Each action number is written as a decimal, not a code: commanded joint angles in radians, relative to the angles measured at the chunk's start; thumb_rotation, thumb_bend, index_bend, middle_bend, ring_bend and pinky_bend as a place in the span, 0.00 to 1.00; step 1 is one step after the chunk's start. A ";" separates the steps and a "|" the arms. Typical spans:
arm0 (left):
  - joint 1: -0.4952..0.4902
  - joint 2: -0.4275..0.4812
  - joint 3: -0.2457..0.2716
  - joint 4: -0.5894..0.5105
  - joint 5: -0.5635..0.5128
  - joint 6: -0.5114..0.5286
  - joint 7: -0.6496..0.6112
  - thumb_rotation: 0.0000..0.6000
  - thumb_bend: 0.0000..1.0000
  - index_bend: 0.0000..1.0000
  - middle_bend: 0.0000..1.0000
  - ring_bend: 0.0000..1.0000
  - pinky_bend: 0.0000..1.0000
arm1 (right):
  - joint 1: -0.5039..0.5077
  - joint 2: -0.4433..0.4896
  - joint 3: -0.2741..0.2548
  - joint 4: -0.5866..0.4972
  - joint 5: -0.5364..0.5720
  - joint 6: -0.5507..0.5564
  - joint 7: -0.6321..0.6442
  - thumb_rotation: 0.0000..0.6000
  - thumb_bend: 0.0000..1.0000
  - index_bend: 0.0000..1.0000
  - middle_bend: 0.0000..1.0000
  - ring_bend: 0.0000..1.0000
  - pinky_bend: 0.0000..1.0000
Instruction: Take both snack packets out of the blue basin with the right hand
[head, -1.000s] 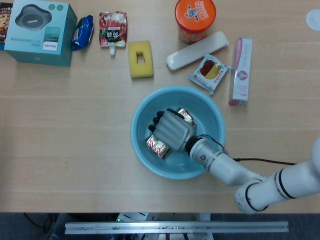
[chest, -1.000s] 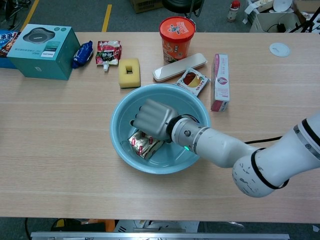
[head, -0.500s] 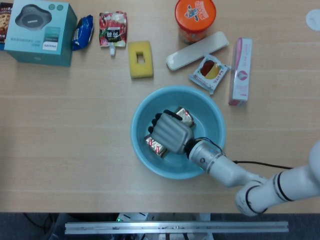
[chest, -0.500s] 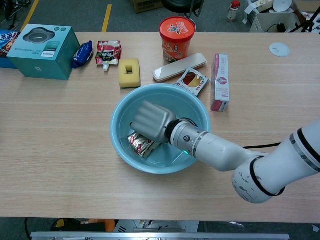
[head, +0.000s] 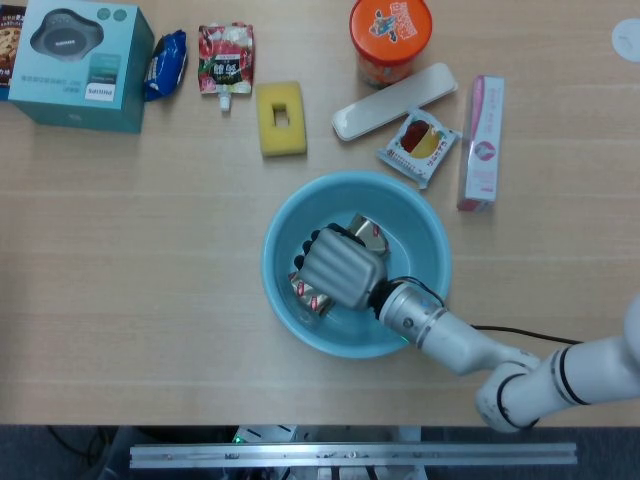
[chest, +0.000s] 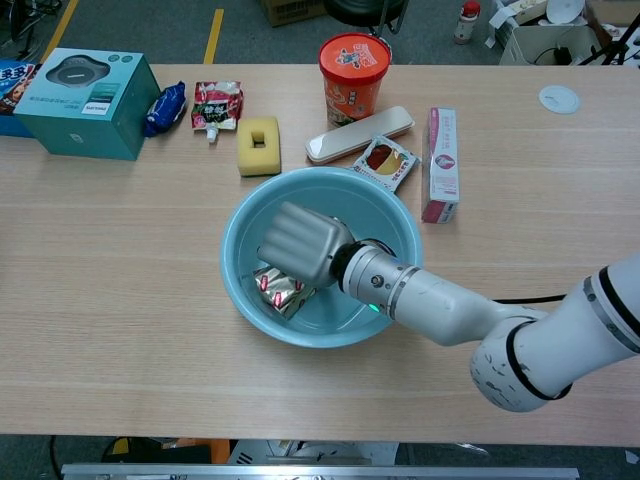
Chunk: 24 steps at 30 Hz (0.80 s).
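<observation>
Down inside the blue basin (head: 430, 235), I am reaching with my right hand (head: 340, 268), and both snack packets are still lying in the bowl, so nothing of the task is finished yet. One silver packet (head: 368, 233) is showing just past my hand on the far side. The other packet (chest: 279, 288), silver with red print, is lying on the basin floor under my fingers, nearer the basin's left wall. My fingers are curling down over it, but my hand's back is covering the contact in both views, so I cannot tell whether I am actually gripping it or only resting on it. My left hand is not showing anywhere. I am judging the work as barely begun: the first packet needs a secure hold, a lift over the rim and a place on the table (head: 150, 250), then the second needs the same.
</observation>
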 joint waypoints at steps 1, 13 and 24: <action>0.000 0.000 0.000 0.000 0.000 -0.001 0.000 1.00 0.36 0.23 0.19 0.11 0.10 | -0.013 0.010 0.006 -0.003 -0.027 -0.001 0.021 1.00 0.21 0.59 0.59 0.58 0.80; -0.004 -0.001 0.000 -0.001 0.000 -0.005 0.004 1.00 0.36 0.23 0.19 0.11 0.10 | -0.064 0.065 0.017 -0.022 -0.113 0.009 0.085 1.00 0.26 0.68 0.65 0.66 0.87; -0.004 0.003 -0.001 -0.008 0.002 -0.002 0.008 1.00 0.36 0.23 0.19 0.11 0.10 | -0.097 0.096 0.041 -0.039 -0.190 0.023 0.136 1.00 0.37 0.74 0.69 0.70 0.91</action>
